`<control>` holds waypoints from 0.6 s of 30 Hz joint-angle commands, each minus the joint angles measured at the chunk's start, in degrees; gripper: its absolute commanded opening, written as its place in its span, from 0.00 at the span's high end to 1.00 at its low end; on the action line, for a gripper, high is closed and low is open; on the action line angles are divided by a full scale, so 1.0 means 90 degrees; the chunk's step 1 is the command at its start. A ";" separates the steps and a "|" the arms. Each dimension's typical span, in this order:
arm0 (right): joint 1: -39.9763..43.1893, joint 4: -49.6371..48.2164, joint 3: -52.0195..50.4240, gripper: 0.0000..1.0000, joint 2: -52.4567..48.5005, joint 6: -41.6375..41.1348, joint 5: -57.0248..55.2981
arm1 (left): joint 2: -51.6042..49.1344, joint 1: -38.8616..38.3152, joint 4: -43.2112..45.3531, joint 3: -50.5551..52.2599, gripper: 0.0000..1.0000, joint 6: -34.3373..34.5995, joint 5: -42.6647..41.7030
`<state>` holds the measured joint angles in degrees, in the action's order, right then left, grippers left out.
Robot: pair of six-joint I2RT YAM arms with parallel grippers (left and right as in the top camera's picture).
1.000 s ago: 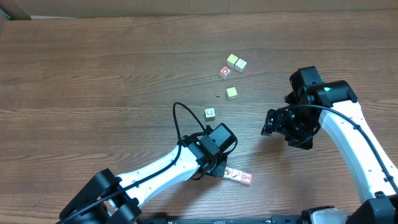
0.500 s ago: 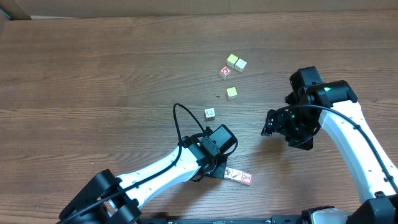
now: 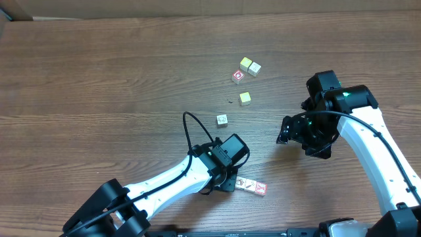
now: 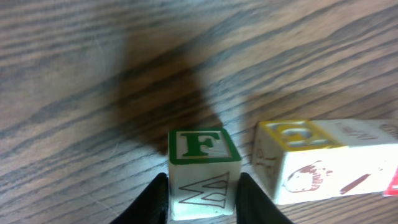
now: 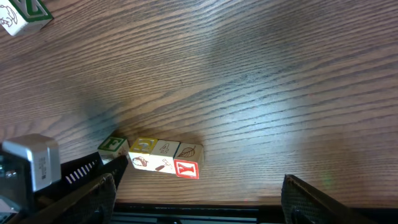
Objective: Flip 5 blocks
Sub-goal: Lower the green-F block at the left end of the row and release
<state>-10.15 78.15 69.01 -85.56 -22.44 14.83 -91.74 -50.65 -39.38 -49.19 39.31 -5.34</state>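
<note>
Closely flanking green-F block (image 4: 204, 168), left gripper (image 4: 204, 200) fingers (image 4: 157, 199) sit at its two sides. Touching or barely apart: cannot tell, so grip unclear. F block rests on table (image 4: 74, 74) at near edge, narrow gap to short row of blocks (image 4: 323, 162) on its right, yellow top, red end face. Right gripper (image 5: 199, 186) spread wide, nothing between fingers, hovering at right of table. Marked block (image 3: 222, 120) mid-table. Red-marked block (image 3: 238, 76) and yellow-topped cubes (image 3: 245, 98) farther back.
</note>
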 commanded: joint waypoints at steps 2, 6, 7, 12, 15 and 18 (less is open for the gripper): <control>0.0017 0.0005 0.0151 0.14 0.0080 0.0022 0.0034 | -0.0085 -0.0061 -0.0022 0.0117 0.67 0.0058 -0.0027; 0.0017 0.0010 0.0151 0.14 0.0080 0.0019 0.0034 | -0.0085 -0.0058 0.0007 0.0117 0.65 0.0036 -0.0022; 0.0017 0.0010 0.0151 0.14 0.0080 0.0019 0.0034 | -0.0085 -0.0056 0.0029 0.0117 0.65 0.0022 -0.0019; 0.0017 0.0024 0.0151 0.14 0.0080 0.0019 0.0034 | -0.0080 -0.0039 0.0092 0.0090 0.63 -0.0046 -0.0019; 0.0017 0.0022 0.0151 0.14 0.0080 0.0019 0.0034 | -0.0070 -0.0036 0.0078 -0.0049 0.63 -0.0146 -0.0007; 0.0017 0.0024 0.0151 0.14 0.0080 0.0019 0.0034 | -0.0005 -0.0029 -0.0012 -0.0279 0.60 -0.0231 0.0090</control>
<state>-10.15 78.50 69.01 -85.56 -22.44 14.83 -92.07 -50.65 -39.18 -48.86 38.79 -5.30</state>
